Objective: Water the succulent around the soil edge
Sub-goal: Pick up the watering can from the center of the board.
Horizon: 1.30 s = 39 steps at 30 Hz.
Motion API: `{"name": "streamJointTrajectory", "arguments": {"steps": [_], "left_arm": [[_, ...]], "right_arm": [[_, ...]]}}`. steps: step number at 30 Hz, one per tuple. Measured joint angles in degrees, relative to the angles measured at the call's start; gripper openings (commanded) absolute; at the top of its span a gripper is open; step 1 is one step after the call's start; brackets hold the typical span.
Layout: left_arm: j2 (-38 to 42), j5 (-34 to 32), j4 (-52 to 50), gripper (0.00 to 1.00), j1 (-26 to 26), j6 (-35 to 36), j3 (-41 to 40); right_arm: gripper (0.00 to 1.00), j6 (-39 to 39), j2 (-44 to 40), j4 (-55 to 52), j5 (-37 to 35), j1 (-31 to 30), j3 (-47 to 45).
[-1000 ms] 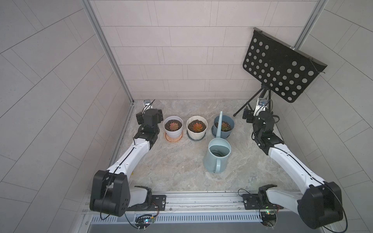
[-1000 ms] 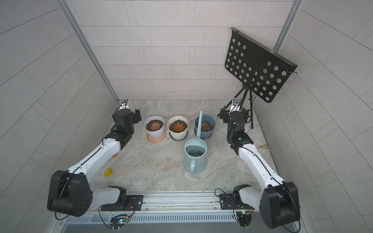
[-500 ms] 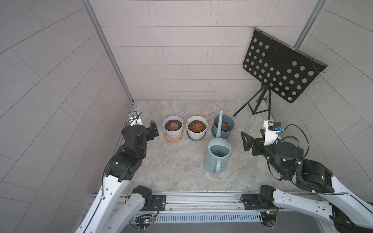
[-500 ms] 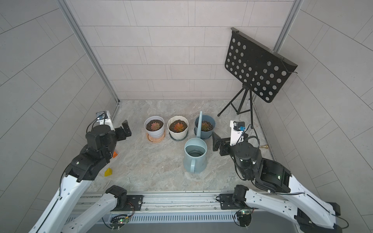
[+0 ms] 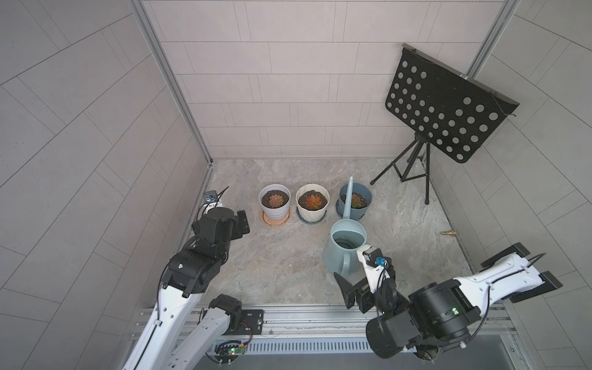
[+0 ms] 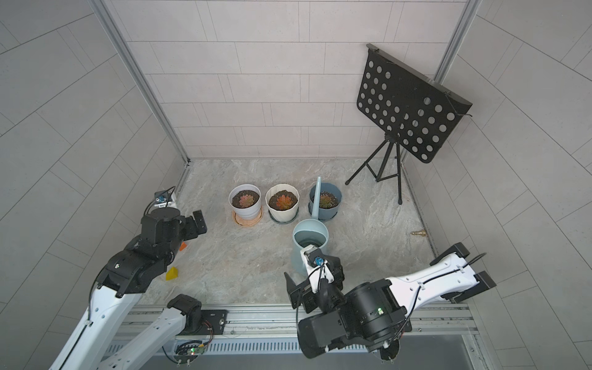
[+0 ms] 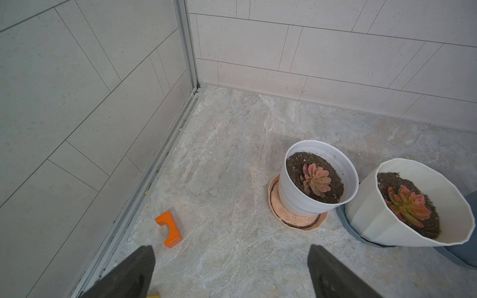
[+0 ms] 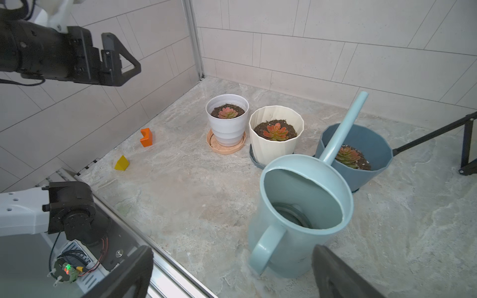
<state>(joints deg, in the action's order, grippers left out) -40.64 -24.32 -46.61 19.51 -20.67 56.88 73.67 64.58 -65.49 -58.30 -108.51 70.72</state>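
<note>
Fingers (image 8: 335,278) of my right gripper (image 8: 232,250) are spread wide and empty, just near of the pale blue plastic watering can (image 8: 304,247), whose loop handle (image 8: 263,247) faces me. My left gripper (image 7: 231,248) is splayed too, with nothing in it, above bare marbled stone floor (image 8: 180,193) left of the pots.

The can stands upright, its long spout (image 8: 343,126) crossing the rim of the dark blue faceted pot (image 8: 361,180) at the right of the far row. That pot's green-and-red succulent (image 8: 347,156) is my likely target (the cream faceted pot (image 8: 273,149) and white round pot (image 8: 227,131) hold rosettes too, so I cannot be sure).

I judge this to be the reach for the can, with no watering begun. Next I should slide my jaws around the handle, clamp firmly, lift without knocking the pot, and tilt slowly so water lands at the soil's rim.
</note>
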Motion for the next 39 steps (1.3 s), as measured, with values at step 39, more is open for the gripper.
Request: {"name": "streamJointTrajectory", "arguments": {"steps": [39], "left_arm": [[-1.2, 0.5, -1.6, 1.00, -0.3, -2.0, -2.6]], "right_arm": [[0.93, 26.7, 13.3, 8.9, 9.3, 13.9, -10.2]]}}
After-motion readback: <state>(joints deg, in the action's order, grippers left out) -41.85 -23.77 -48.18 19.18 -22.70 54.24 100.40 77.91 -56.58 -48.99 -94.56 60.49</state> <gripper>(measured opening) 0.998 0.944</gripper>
